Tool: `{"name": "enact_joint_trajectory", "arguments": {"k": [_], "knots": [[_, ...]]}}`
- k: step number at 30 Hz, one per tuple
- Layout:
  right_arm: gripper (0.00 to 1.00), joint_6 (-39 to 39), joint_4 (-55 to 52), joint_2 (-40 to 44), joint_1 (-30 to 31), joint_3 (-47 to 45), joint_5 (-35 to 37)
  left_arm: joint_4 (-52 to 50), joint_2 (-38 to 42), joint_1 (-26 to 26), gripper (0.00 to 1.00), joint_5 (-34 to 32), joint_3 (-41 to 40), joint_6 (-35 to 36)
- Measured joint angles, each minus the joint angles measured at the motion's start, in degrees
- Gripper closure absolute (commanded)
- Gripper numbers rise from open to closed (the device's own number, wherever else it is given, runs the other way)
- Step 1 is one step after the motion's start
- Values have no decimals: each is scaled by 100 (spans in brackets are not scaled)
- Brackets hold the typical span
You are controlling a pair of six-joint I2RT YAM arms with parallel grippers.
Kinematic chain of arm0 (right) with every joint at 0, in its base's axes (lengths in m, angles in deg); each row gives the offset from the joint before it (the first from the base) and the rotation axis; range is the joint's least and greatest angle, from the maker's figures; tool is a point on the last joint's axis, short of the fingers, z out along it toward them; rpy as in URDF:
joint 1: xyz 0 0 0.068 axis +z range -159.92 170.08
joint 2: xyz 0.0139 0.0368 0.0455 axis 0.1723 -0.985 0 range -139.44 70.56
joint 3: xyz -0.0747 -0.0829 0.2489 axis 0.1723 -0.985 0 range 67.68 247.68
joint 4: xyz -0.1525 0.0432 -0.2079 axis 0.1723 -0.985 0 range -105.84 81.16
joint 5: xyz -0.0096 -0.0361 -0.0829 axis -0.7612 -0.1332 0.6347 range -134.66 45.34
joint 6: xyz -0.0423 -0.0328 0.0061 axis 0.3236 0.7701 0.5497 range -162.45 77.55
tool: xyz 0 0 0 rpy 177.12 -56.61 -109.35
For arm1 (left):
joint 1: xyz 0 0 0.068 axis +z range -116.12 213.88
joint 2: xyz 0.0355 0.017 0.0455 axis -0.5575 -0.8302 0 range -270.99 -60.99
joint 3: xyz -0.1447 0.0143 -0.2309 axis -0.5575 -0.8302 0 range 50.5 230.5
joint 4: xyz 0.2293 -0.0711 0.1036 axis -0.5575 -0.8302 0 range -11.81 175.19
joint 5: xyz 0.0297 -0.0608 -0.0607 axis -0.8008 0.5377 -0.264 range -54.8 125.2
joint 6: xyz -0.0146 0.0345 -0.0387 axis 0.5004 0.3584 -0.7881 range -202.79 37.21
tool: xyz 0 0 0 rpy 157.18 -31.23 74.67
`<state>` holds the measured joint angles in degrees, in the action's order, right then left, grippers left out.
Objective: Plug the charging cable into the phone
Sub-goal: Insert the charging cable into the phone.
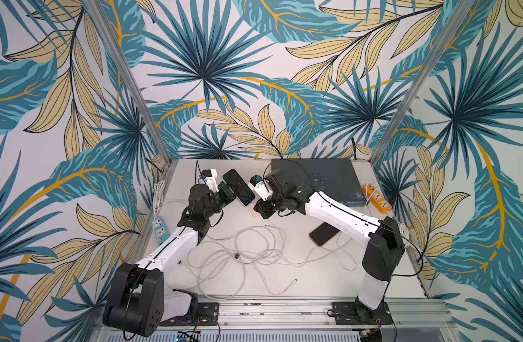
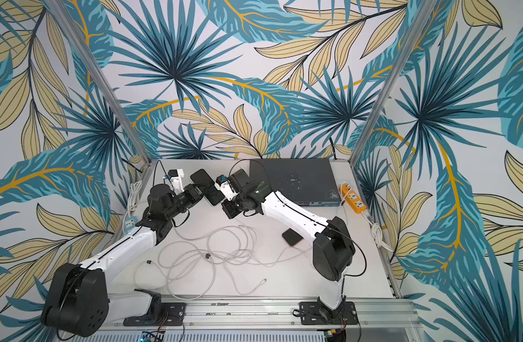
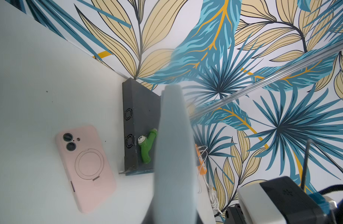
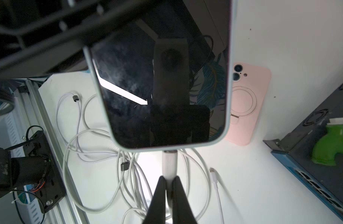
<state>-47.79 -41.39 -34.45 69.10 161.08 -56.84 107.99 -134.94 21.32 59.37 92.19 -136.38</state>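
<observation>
The phone [image 1: 238,186] has a dark screen and a pale case, and it hangs above the table with my left gripper [image 1: 229,189] shut on its side. In the left wrist view its pale edge [image 3: 174,155] fills the middle and hides the jaws. My right gripper [image 4: 169,177] is shut on the white plug of the charging cable [image 4: 169,162]. The plug's tip meets the middle of the phone's [image 4: 161,87] bottom edge; how deep it sits I cannot tell. In both top views the right gripper [image 1: 256,207] sits just below the phone's [image 2: 209,189] lower end.
A pink-cased phone [image 3: 85,166] lies face down under the held one. Another phone [image 1: 324,234] lies face up by the right arm. Tangled white cables [image 1: 248,251] with a loose plug [image 4: 212,170] cover mid-table. A grey box [image 1: 316,177] carries a green fitting [image 3: 147,145]. An orange power strip [image 1: 377,198] lies at the right edge.
</observation>
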Motion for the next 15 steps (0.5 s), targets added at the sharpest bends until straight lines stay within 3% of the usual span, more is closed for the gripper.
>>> {"name": "enact_joint_trajectory", "arguments": {"k": [15], "knots": [[100,498,-7,203,-70,-280,13,-129,-205,-118,100,219,149,72]]}}
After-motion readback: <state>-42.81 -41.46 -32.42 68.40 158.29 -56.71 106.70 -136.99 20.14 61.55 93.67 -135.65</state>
